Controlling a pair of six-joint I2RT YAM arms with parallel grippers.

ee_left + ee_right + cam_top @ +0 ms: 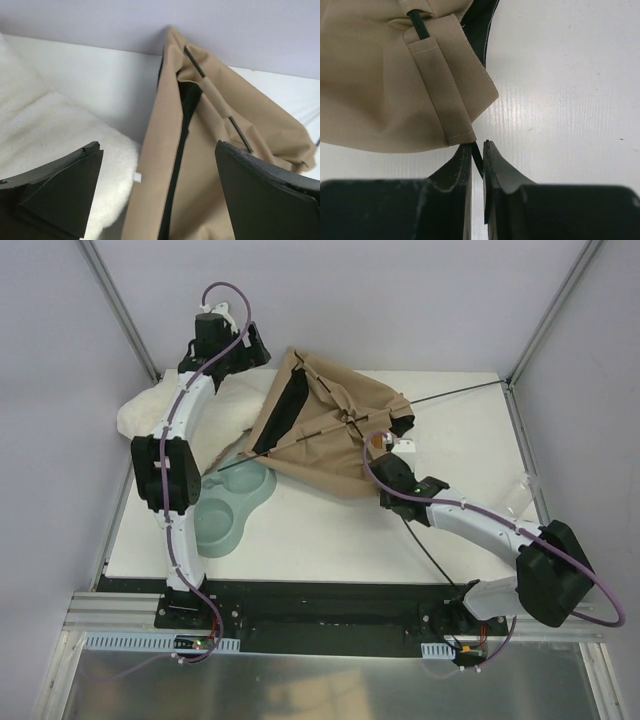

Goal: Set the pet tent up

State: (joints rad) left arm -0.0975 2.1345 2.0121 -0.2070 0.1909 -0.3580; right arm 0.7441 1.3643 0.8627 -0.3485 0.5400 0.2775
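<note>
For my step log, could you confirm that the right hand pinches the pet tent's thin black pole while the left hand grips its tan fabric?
Not quite: the left wrist view shows the left hand open, gripping nothing. The right hand does pinch the pole of the pet tent.

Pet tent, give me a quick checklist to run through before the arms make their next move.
1. Grip on the frame: ok, the right hand is shut on the thin black pole where it leaves the sleeve.
2. Free hand ready: ok, the left hand is open with nothing between its fingers.
3. Threading: ok at this sleeve; the pole's far end, cannot tell.
4. Shape: not ok, the pet tent lies slumped on the table.
5. Room on the left side: cannot tell, the cushion lies right beside the tan fabric.
</note>
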